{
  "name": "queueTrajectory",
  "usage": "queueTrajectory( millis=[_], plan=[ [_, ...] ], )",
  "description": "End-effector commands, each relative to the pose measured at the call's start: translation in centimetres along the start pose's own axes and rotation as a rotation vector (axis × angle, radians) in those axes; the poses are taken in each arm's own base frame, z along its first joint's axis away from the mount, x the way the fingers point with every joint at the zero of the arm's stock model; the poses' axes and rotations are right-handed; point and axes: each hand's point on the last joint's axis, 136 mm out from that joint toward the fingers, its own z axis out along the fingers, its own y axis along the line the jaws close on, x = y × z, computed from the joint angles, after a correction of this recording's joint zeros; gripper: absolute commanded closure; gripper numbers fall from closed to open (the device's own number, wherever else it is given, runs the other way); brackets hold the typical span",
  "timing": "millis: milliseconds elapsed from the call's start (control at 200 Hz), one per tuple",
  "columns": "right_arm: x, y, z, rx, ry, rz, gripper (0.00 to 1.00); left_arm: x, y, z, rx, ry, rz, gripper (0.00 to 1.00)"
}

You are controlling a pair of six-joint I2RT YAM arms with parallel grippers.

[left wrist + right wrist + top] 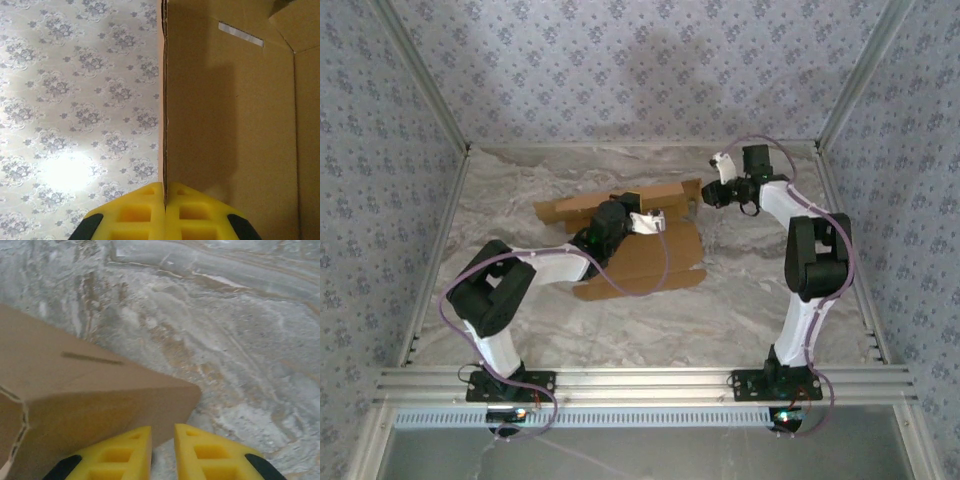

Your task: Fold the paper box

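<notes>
The left gripper [164,196] clamps a raised panel [230,125] of the paper box [630,270].
The box lies mid-way across the table [770,290]. At its 2 o'clock corner the right gripper [162,440] shows narrow, empty jaws. Hold the panel upright, then press the corner flap [100,390] along its crease.

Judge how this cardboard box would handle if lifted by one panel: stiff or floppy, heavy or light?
Probably light: the paper box is thin sheet, seen edge-on where the left gripper pinches it. It would likely hinge at its visible creases rather than stay rigid.
</notes>
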Motion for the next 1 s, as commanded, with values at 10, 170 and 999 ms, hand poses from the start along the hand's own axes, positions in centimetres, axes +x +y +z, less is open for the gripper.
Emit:
queueTrajectory(
  millis=[10,170,999],
  plan=[
    [-0.2,3.1,-1.6,-0.091,-0.04,-0.065,0.78,0.7,-3.2,0.7,0.087,0.026,0.022,1.0],
    [0.1,4.2,-2.0,-0.094,-0.051,-0.144,0.76,0.5,-3.5,0.8,0.086,0.02,0.03,1.0],
    [-5.2,-1.0,-8.1,0.02,-0.255,-0.426,0.76,0.6,-3.8,0.5,0.116,0.003,0.011,1.0]
  ],
)
